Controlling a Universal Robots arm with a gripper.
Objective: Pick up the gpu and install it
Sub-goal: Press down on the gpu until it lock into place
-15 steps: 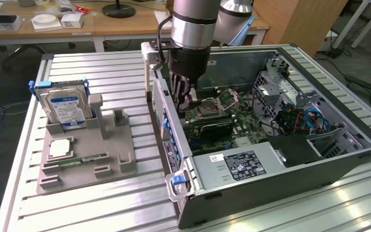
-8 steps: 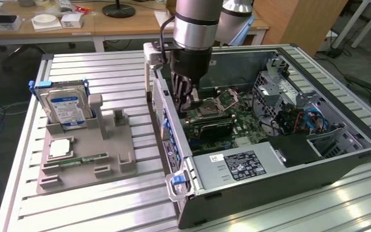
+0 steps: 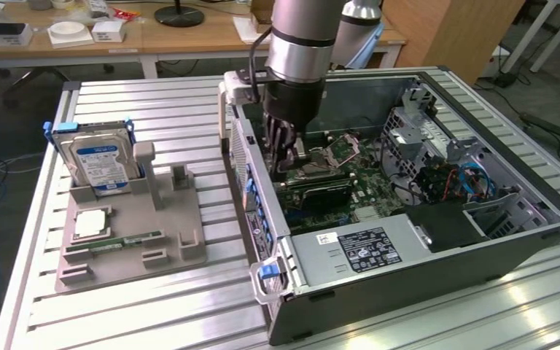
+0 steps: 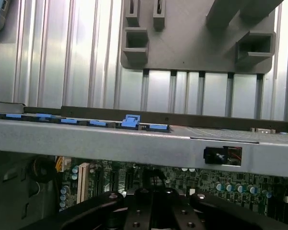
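At the exterior view's left, in the left-middle of the frame, a hard drive with a blue label stands upright in a grey holder on the slatted table; a narrow green memory stick lies flat lower down on the same holder; its other slots look vacant but for one holding a silver CPU chip.

Toward the frame's centre the open computer case lies on its side; the arm comes down from the top centre, and the gripper is low inside the case, just within the near wall; its fingers are pressed together, and they end at the upper edge of the gpu. They do not pinch that edge; whether they press on it I cannot tell. The gpu stands on edge as a slim dark strip over the motherboard, just below centre, seemingly at its slot.

In the wrist view the gripper's dark body hangs over the green board, beyond it the case wall.

Right of centre sit the labelled power supply and blue cables.

The card is likely light, stiff and fragile; hold is best on the bare top edge, clear of components and contacts.
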